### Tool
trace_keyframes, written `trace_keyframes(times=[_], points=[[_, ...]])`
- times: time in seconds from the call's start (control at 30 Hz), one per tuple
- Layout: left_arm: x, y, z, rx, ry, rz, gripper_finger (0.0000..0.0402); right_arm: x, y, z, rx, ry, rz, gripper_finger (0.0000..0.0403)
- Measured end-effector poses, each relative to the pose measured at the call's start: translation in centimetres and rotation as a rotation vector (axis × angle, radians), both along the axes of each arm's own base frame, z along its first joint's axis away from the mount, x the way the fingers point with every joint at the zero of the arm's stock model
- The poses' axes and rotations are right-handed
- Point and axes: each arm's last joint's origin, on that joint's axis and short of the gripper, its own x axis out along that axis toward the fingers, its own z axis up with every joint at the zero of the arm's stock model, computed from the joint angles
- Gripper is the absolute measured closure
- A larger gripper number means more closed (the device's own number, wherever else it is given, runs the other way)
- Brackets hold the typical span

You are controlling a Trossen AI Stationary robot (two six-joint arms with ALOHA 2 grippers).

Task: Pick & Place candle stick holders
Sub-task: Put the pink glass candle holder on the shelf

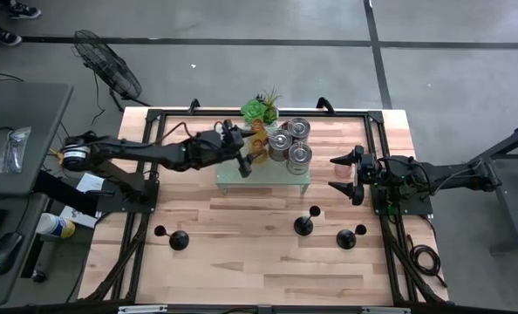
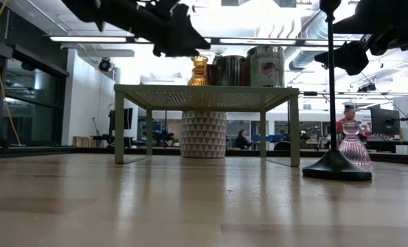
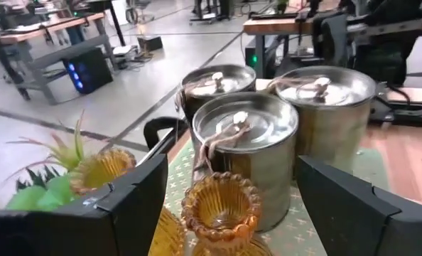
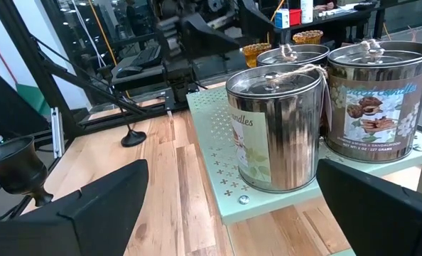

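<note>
On the pale green perforated stand (image 1: pixel 233 177) stand three silvery cylindrical holders (image 1: pixel 299 156) and amber glass holders (image 1: pixel 259 145). My left gripper (image 3: pixel 229 213) hovers open at the stand's left end. One amber holder (image 3: pixel 221 205) stands upright on the stand between its fingers, touched by neither. A second amber holder (image 3: pixel 101 168) shows behind one finger. Black holders (image 1: pixel 303 226) with round bases stand on the table nearer the front. My right gripper (image 1: pixel 344 178) waits open to the right of the stand.
A green spiky plant (image 1: pixel 261 109) stands behind the middle of the stand's far edge. A pink glass holder (image 2: pixel 355 147) sits on the table by my right gripper. The three black holders (image 1: pixel 179 241) (image 1: pixel 346 237) stand on the front part of the wooden table.
</note>
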Motion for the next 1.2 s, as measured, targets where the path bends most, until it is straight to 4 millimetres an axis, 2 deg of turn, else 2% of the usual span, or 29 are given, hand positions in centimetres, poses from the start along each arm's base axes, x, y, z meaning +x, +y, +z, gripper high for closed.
trace_keyframes(times=[0.33, 0.7, 0.9, 1.1, 1.2], points=[[-4.1, -0.8, 2.8, 0.01, 0.078, -0.098, 0.0098, 0.0, 0.0, 0.0, 0.0, 0.0, 0.0, 0.0003], [-10.1, -1.9, 5.2, 0.041, 0.159, -0.208, 0.0098, 0.0, 0.0, 0.0, 0.0, 0.001, 0.0, 0.0003], [-11.9, -2.2, 5.0, 0.041, 0.203, -0.206, 0.0098, 0.0, 0.0, 0.0, 0.0, 0.0, 0.0, 0.0003], [-12.1, -2.2, 2.7, 0.001, 0.178, -0.193, 0.0098, 0.0, 0.0, 0.0, 0.0, 0.0, 0.0, 0.0003], [-12.0, -2.2, 2.7, -0.035, 0.122, -0.181, 0.0098, 0.0, 0.0, 0.0, 0.0, 0.0, 0.0, 0.0003]])
